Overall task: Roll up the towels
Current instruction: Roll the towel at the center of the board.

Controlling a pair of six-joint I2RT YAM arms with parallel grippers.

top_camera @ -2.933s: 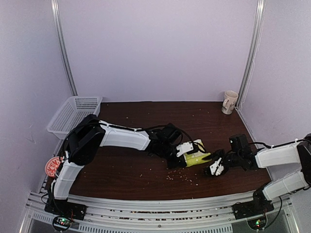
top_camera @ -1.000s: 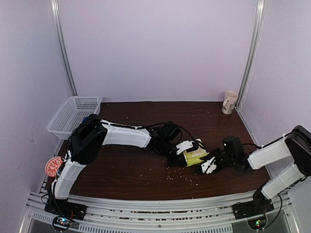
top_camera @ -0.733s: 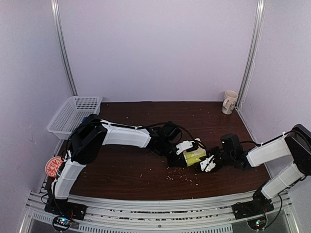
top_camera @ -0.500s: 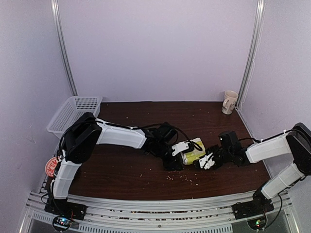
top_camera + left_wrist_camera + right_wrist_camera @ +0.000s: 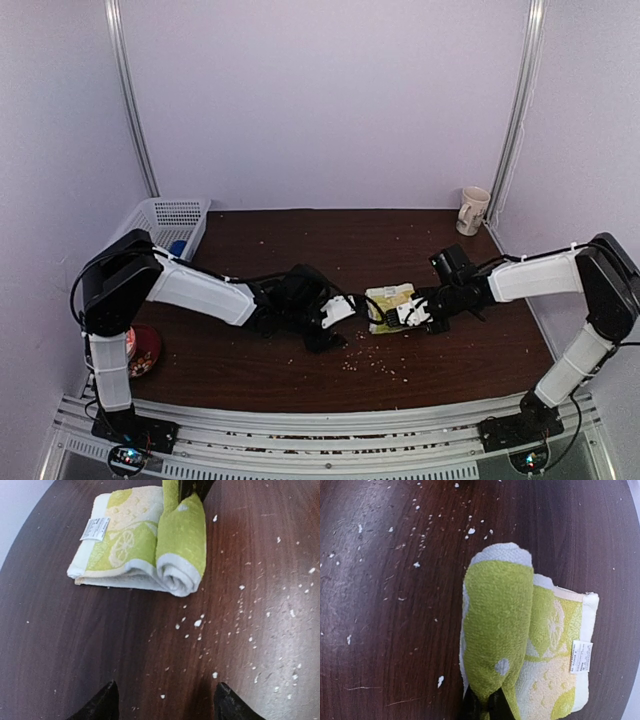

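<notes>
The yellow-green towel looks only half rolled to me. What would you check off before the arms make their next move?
1. Right jaws shut on the yellow-green towel: ok, they pinch one end of its rolled part.
2. Left jaws open and apart from the towel: ok, bare table lies between.
3. Towel fully rolled: not ok, a flat folded part with the label lies beside the roll.
4. Table free of crumbs near the roll: not ok, white bits lie scattered close by.
5. Blue towel rolled: cannot tell, only a blue patch shows in the white basket.
</notes>
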